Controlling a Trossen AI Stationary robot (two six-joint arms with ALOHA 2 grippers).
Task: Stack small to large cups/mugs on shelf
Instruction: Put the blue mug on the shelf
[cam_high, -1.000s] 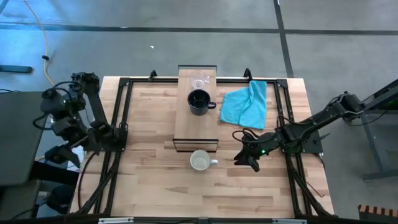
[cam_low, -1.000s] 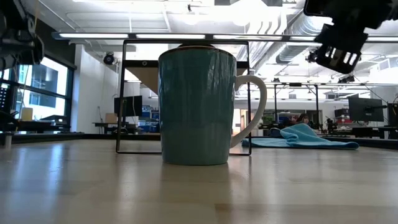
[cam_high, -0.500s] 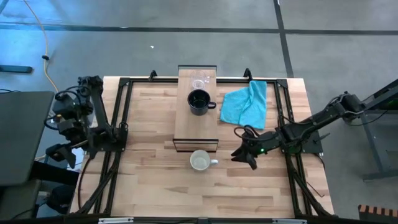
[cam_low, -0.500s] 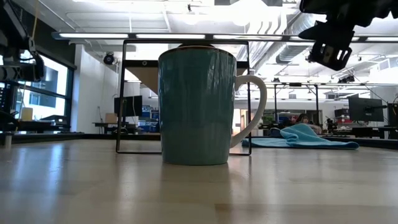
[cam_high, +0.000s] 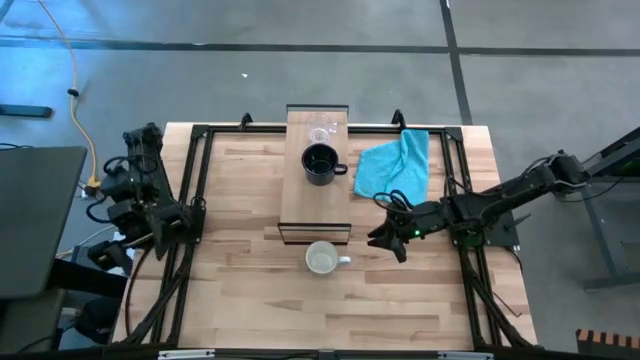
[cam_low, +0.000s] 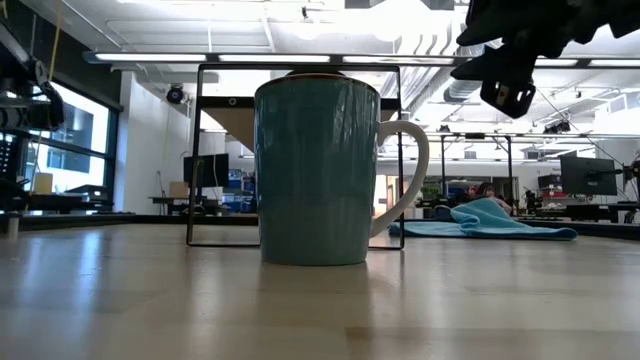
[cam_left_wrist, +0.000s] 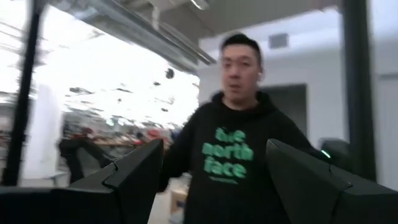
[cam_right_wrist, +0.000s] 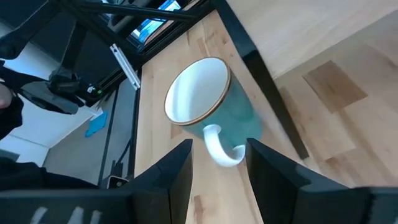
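Right claw (cam_high: 385, 238), fingers apart, hovers beside the mug (cam_high: 322, 259) on the worktop (cam_high: 250, 300), near the shelf (cam_high: 315, 205). Left claw (cam_left_wrist: 211, 180) apart too, off the worktop's left edge.

shelf (cam_high: 316, 180) at table's (cam_high: 250, 300) far middle | glass cup (cam_high: 319, 134) on its far end, handled mug (cam_high: 320, 164) just before it | other mug (cam_high: 321, 260) on table just before shelf's near end | cloth (cam_high: 398, 168) right of shelf | my right gripper (cam_high: 385, 240) right of that near mug | my left gripper (cam_high: 112, 250) off table's left edge
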